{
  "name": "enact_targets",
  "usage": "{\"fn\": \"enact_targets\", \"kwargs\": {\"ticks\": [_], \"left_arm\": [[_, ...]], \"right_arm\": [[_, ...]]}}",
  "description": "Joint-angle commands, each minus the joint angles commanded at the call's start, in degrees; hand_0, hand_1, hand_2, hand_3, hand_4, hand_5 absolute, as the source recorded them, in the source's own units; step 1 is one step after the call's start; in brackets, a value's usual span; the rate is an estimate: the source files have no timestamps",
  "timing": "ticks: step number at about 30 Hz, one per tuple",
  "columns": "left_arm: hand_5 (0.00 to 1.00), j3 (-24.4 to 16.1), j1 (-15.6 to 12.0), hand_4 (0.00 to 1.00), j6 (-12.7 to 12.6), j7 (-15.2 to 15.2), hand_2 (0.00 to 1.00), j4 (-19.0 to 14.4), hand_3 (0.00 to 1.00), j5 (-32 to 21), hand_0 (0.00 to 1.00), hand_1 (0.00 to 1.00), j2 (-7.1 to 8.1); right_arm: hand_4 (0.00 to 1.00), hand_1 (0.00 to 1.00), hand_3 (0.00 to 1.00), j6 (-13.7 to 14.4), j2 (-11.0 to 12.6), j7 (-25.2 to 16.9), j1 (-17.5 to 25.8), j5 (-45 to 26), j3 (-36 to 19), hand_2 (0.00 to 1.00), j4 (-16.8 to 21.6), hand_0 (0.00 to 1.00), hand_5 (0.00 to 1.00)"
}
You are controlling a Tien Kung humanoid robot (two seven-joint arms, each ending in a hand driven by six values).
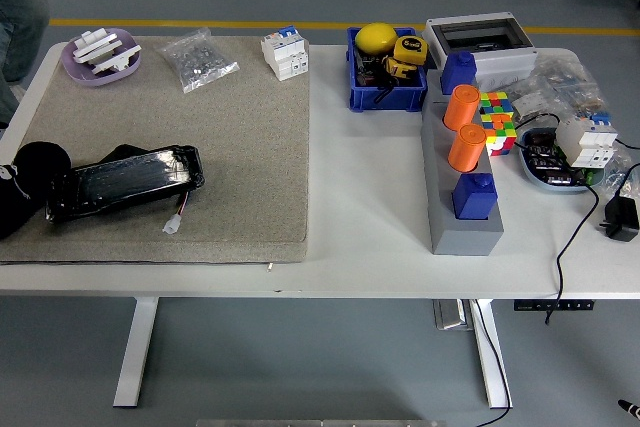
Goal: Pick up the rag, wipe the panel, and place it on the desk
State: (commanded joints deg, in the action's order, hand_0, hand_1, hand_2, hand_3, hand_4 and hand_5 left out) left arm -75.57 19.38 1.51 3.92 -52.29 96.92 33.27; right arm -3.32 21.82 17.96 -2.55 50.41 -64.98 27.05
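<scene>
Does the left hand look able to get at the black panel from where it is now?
Probably yes. The left hand lies at the left edge of the mat, right beside the left end of the panel, with nothing between them.

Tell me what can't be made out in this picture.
- Rag: not identifiable anywhere in the head view.
- Left hand: cut off by the left edge, fingers unreadable.
- Right hand: out of frame.
- Blue bin contents below the yellow ball: too small.
</scene>
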Motion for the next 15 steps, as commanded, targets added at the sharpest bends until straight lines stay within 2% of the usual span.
{"fn": "enact_targets", "kwargs": {"ticks": [6,13,15], "left_arm": [[0.118,2.11,0.74,0.808,1.22,1.35,0.854,1.17,0.810,0.55,0.736,0.832,0.01],[0.129,5.88,3.36,0.823,0.78,0.98,0.849,6.01,0.788,-0.65,0.720,0.821,-0.05],[0.130,6.70,3.80,0.817,0.50,0.88,0.820,6.64,0.763,-1.12,0.686,0.794,-0.09]], "right_arm": [[0.998,0.665,0.695,0.22,0.04,-0.11,-0.09,0.30,-0.42,0.717,0.11,0.768,0.630],[0.998,0.665,0.695,0.55,0.06,-0.27,-0.27,0.64,-0.46,0.717,0.77,0.768,0.629],[0.998,0.663,0.695,0.76,0.00,-0.39,-0.39,0.76,-0.61,0.717,0.80,0.768,0.629]]}}
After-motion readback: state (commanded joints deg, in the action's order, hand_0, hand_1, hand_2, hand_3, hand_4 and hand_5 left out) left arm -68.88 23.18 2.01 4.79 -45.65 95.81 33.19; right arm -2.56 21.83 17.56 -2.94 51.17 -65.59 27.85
